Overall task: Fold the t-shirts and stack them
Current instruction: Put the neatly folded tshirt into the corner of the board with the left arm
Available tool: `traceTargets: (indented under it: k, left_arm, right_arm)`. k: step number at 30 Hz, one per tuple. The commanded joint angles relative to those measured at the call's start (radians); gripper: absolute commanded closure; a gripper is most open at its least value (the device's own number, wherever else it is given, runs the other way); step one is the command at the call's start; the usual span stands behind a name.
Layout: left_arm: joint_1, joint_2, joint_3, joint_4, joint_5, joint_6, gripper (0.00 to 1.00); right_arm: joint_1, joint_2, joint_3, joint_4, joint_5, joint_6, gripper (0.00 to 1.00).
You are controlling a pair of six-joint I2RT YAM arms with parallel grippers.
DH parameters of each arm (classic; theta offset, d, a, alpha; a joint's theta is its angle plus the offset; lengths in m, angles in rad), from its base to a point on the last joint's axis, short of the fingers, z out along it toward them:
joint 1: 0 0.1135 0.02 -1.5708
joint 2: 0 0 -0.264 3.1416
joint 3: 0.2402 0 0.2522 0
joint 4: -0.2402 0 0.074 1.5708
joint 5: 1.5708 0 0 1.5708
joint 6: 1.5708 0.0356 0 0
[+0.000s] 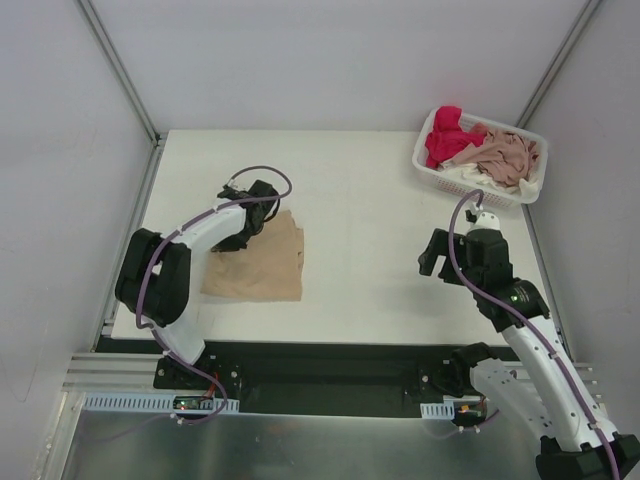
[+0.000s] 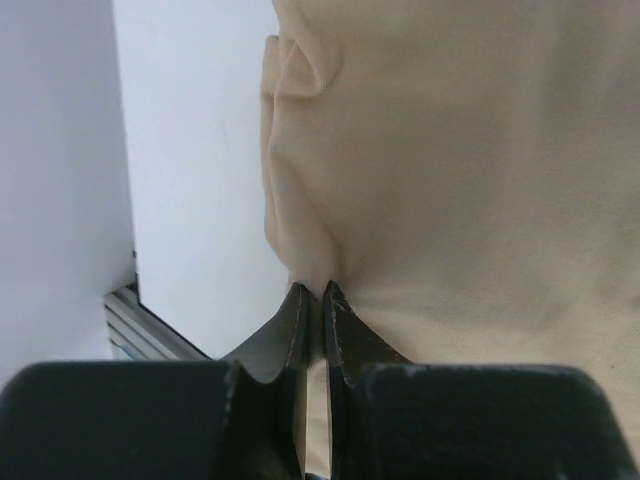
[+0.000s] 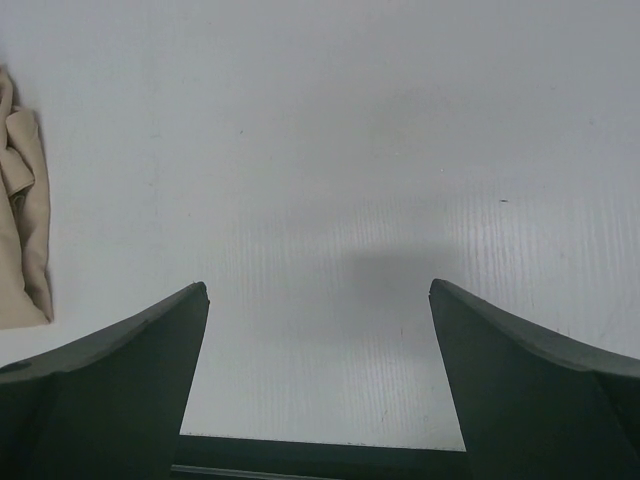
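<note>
White lattice basket (image 1: 437,170) at far right table corner, beyond right gripper (image 1: 434,266), well apart from it. White table (image 1: 380,260) directly beneath that gripper, faint shadow on it. Aluminium rail (image 1: 135,235) along table's left edge, outboard of left gripper (image 1: 232,243). Pale walls (image 1: 300,60) beyond.

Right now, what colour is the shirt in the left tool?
The shirt is plain tan-beige; left wrist view.

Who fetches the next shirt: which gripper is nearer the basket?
Right. The right gripper hangs open in front of the basket; the left gripper is across the table, shut on the tan t-shirt.
</note>
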Motion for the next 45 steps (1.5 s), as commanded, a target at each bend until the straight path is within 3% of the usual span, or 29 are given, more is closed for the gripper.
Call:
traceTargets:
  k: [1, 7, 14, 17, 22, 33, 40, 41, 45]
  left_arm:
    - [0.015, -0.078, -0.028, -0.035, -0.150, 0.136, 1.00]
    - [0.067, -0.098, -0.042, -0.027, -0.136, 0.264, 1.00]
    - [0.191, -0.119, -0.096, -0.021, -0.165, 0.379, 1.00]
    - [0.253, -0.164, -0.076, -0.008, -0.134, 0.373, 1.00]
    - [0.336, -0.173, -0.070, 0.018, -0.268, 0.375, 1.00]
    - [0.440, 0.051, 0.021, -0.016, -0.452, 0.293, 0.98]
    - [0.520, 0.098, 0.125, -0.071, -0.497, 0.212, 0.97]
    - [0.529, 0.109, 0.131, -0.073, -0.489, 0.210, 0.96]
    - [0.534, 0.126, 0.162, -0.102, -0.444, 0.189, 0.64]
  right_arm:
    - [0.001, -0.015, 0.018, -0.002, 0.062, -0.030, 0.03]
    - [-0.001, -0.011, 0.021, -0.002, 0.105, -0.076, 0.03]
    - [-0.010, 0.016, 0.005, 0.036, 0.024, -0.090, 0.03]
    - [-0.018, 0.033, 0.004, 0.038, 0.029, -0.093, 0.03]
    - [-0.030, 0.038, -0.001, 0.042, 0.024, -0.091, 0.03]
    - [-0.051, 0.041, -0.015, 0.042, 0.016, -0.097, 0.03]
    - [-0.061, 0.045, -0.016, 0.041, -0.001, -0.100, 0.03]
    - [-0.061, 0.042, -0.015, 0.039, -0.001, -0.100, 0.03]
    - [-0.062, 0.027, -0.018, 0.036, -0.002, -0.105, 0.03]
